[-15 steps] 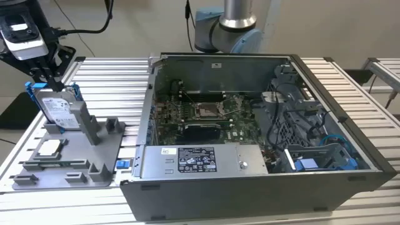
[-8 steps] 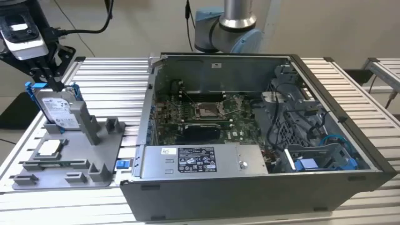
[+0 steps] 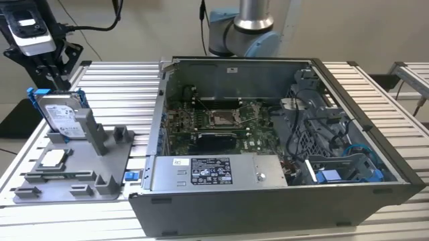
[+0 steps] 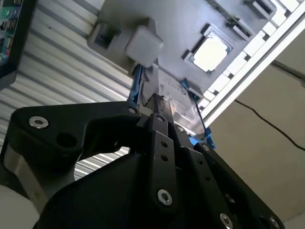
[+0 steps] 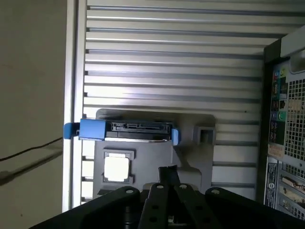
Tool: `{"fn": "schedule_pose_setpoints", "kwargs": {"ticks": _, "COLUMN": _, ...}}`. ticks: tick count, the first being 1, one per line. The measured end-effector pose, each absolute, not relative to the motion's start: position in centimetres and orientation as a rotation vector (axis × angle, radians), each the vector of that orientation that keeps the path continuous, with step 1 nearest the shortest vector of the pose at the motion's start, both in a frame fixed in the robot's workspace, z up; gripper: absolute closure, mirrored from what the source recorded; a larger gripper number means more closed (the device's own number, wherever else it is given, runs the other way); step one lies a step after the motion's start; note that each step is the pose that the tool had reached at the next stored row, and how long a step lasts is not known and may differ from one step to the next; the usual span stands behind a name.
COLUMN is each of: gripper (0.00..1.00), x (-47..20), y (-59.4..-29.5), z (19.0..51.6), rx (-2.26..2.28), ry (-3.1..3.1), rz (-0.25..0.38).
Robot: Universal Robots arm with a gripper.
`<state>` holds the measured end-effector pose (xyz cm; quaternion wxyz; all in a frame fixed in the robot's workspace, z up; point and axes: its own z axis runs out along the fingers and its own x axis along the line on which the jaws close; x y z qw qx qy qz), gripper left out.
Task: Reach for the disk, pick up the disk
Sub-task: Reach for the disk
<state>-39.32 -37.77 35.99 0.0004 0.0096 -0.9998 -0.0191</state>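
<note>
The disk (image 3: 59, 116) is a silver-grey drive with a white label and a blue frame. It stands on edge in a slot of the grey holder (image 3: 100, 165) at the exterior view's left. My gripper (image 3: 59, 83) hangs just above the disk's top edge, apart from it, shut with nothing in it. In the first wrist view the disk's connector edge (image 5: 138, 129) lies ahead of the gripper (image 5: 167, 171). In the second wrist view the disk's label (image 4: 171, 98) shows just past the gripper (image 4: 155, 106).
A small square white-silver chip (image 3: 54, 158) lies in the holder in front of the disk. A large open computer case (image 3: 268, 150) fills the middle and the exterior view's right. Everything stands on a slatted aluminium table (image 3: 127, 75). The arm's base (image 3: 244, 35) rises behind the case.
</note>
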Motion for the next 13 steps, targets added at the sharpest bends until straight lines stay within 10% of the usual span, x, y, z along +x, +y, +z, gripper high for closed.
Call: {"fn": "schedule_pose_setpoints", "kwargs": {"ticks": 13, "gripper": 1.0, "x": -44.7, "y": -34.7, "z": 35.4, "rx": 0.03, "ry": -3.14, "rz": -0.06}}
